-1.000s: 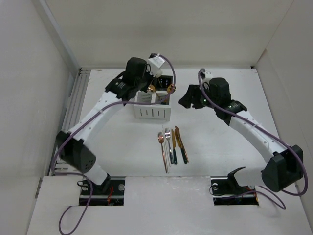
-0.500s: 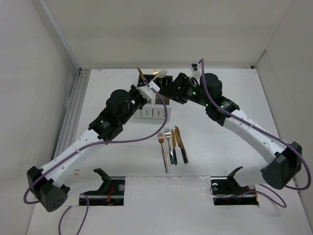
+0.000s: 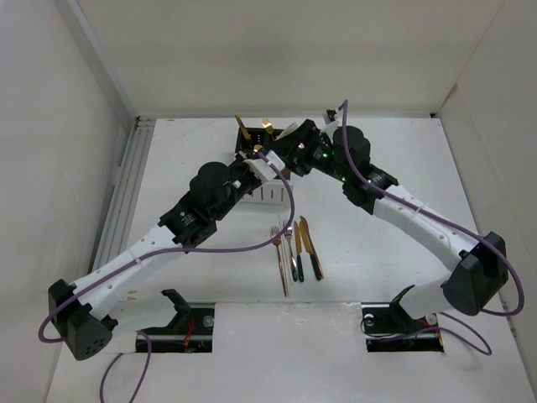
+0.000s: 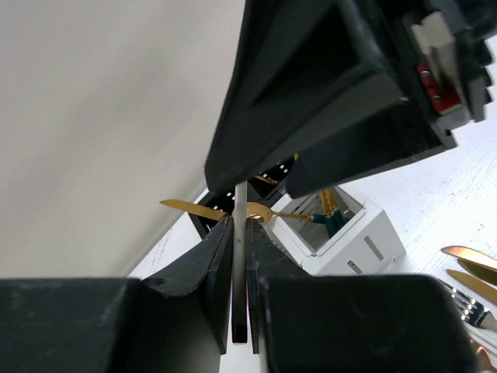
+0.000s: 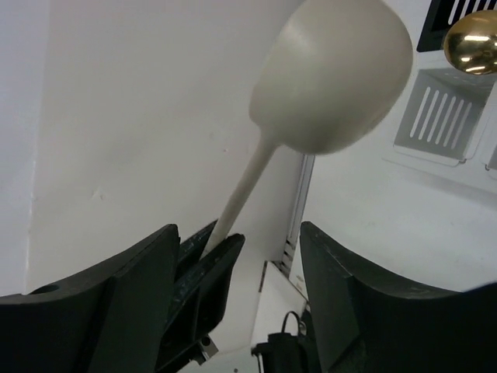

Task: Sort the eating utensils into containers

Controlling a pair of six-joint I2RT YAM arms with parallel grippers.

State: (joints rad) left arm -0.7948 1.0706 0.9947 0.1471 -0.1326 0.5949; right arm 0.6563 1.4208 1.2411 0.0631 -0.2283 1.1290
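Here, above the white container (image 3: 267,196), the two arms meet over the far middle of the table (image 3: 394,269). The left gripper (image 4: 239,221) is closed tight on the thin handle of the cream spoon (image 5: 334,78), its two fingers (image 4: 213,260) pressed flat against either side of the shaft. The spoon's bowl stands clear of the fingers, higher than the white container. The right gripper (image 5: 237,229) is spread wide and grips nothing. Its jaws lie on either side of the spoon's handle, and the pictures do not show them touching it.

In the overhead view the left gripper (image 3: 265,164) hangs over the white container's far edge. The right gripper (image 3: 294,149) is just beside it on the right. The black container (image 3: 254,144) stands directly behind the white one, with gold heads rising from it. Teal handles (image 4: 330,208) stand in one compartment of the white container (image 4: 353,237). A row of forks and knives (image 3: 295,248) lies on the table on its near side, well apart from both grippers.
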